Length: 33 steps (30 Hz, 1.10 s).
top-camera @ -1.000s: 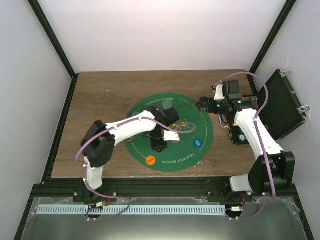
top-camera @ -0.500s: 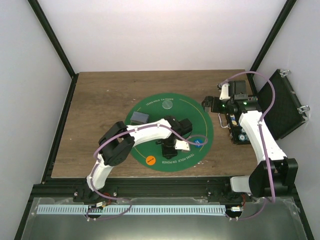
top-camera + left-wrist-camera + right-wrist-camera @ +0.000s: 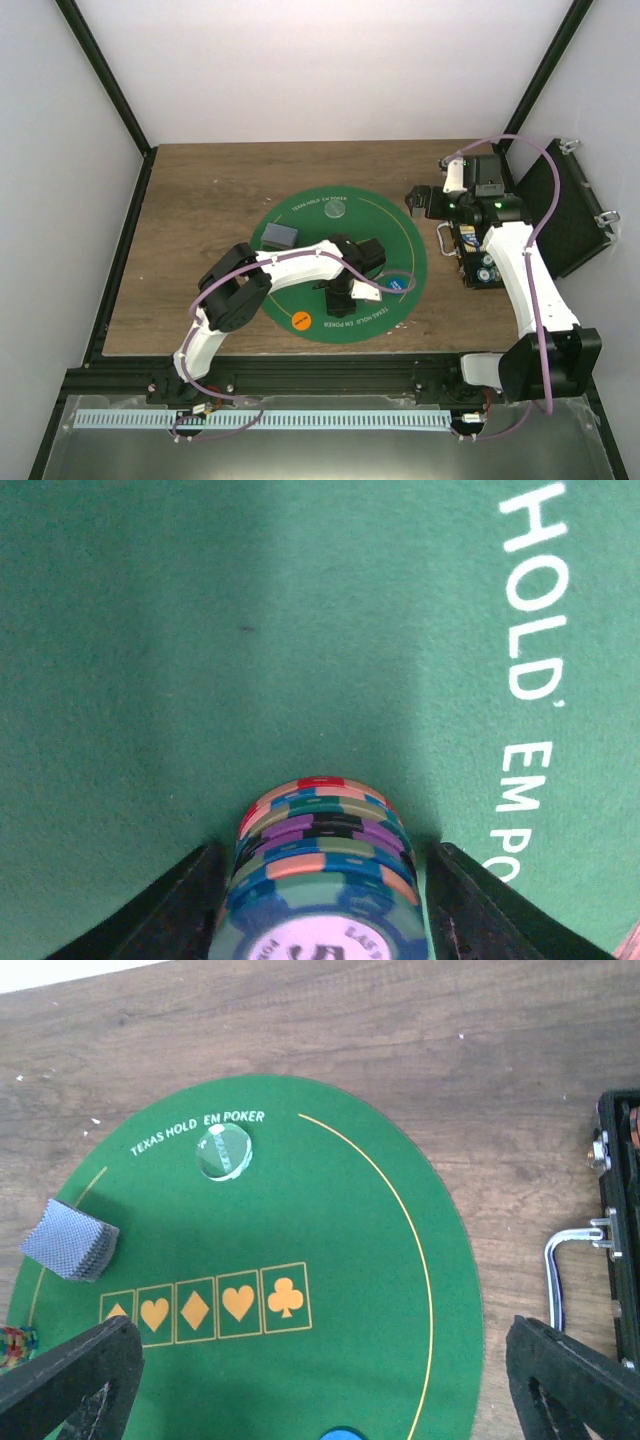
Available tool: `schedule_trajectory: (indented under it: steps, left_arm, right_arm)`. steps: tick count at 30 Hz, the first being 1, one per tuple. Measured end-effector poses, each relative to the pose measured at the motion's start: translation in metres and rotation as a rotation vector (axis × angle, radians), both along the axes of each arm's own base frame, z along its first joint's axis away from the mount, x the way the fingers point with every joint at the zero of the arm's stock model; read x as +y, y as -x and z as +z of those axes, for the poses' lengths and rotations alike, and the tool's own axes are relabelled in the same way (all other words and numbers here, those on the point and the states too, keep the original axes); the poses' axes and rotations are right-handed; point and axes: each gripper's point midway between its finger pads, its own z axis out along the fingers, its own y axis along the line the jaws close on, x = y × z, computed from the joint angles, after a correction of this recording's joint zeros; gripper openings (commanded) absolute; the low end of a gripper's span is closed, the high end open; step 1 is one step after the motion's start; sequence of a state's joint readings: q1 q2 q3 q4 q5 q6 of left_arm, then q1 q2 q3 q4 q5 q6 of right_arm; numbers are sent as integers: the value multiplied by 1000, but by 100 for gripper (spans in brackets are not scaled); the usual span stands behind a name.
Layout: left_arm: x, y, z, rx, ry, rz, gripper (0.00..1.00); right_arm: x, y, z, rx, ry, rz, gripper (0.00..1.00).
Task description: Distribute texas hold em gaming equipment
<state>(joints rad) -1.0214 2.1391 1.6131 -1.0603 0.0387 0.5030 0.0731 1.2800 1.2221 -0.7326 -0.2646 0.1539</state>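
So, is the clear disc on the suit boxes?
No, the clear disc lies by the white lettering, apart from the suit boxes.

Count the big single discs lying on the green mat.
3: clear disc at the far edge, orange disc near-left, blue disc near-right, partly covered. More may be hidden.

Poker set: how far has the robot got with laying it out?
Done: the card deck, clear disc, orange disc and blue disc lie on the green mat. In hand: a chip stack stands on the mat between the left gripper fingers. Left: the open case seems to hold more; the right gripper hangs open, empty.
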Motion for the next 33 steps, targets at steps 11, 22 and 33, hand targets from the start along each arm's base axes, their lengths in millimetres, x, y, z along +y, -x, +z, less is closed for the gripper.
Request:
schedule_trajectory:
  steps: [11,22,33]
  left_arm:
    - [-5,8,15,40,39,-4,81]
    - [30,11,129,49,279,41,84]
    - [189,-91,139,-10,315,668,87]
  right_arm:
    - [-1,-5,33,-60,-2,2,100]
    - [6,-9,63,-104,-45,26,100]
    - [147,40,-64,282,89,293,100]
